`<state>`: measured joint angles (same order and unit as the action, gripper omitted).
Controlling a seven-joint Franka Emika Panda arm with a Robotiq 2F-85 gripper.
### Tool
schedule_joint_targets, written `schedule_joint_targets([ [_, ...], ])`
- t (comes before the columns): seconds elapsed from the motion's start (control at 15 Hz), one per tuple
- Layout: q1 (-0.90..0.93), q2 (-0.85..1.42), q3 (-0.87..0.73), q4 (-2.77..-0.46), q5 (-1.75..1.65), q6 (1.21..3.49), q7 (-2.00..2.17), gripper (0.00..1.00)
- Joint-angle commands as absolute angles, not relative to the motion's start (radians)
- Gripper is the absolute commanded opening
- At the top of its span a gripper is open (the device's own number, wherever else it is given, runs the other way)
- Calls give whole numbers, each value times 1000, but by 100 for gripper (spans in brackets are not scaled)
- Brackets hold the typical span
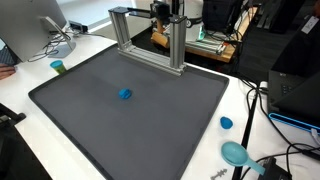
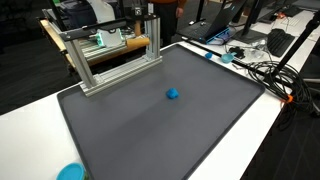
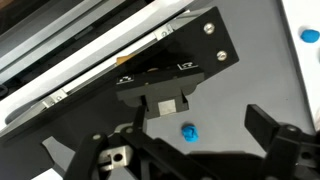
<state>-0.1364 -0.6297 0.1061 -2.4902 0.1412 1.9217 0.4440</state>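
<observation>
Nearest the wrist camera, the gripper (image 3: 160, 138) shows its two dark fingers (image 3: 272, 132) spread wide apart, pinching nothing; between them, down on the grey mat (image 3: 255, 70), lies the small blue piece (image 3: 188, 131). In both exterior views the blue piece (image 1: 125, 94) (image 2: 172, 95) sits alone near the middle of the mat, well apart from the aluminium frame (image 1: 150, 35) standing along the mat's far edge; the frame's black bracket (image 3: 170, 65) fills the middle of the wrist view. On the white bench (image 1: 238, 100), right of the mat, lie a blue cap (image 1: 226, 123) and a teal scoop (image 1: 235, 152); a green pot (image 1: 58, 67) stands far left. The piece looks light, small and soft, likely to skid if nudged from one side; the safest hold, I judge, is from straight above, fingers closing evenly across its sides.
</observation>
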Motion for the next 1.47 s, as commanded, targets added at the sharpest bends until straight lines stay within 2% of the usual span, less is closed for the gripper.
schedule_joint_targets([
  [0.0, -111, -605, 56, -2517, 100, 1978, 294, 100],
  [0.53, -114, -565, 37, -2517, 98, 1985, 268, 100],
  [1.0, -123, -575, 88, -2552, 56, 1982, 352, 100],
  [1.13, -121, -577, 107, -2562, 48, 1998, 397, 96],
  [1.4, -118, -569, 130, -2574, 44, 2056, 449, 96],
])
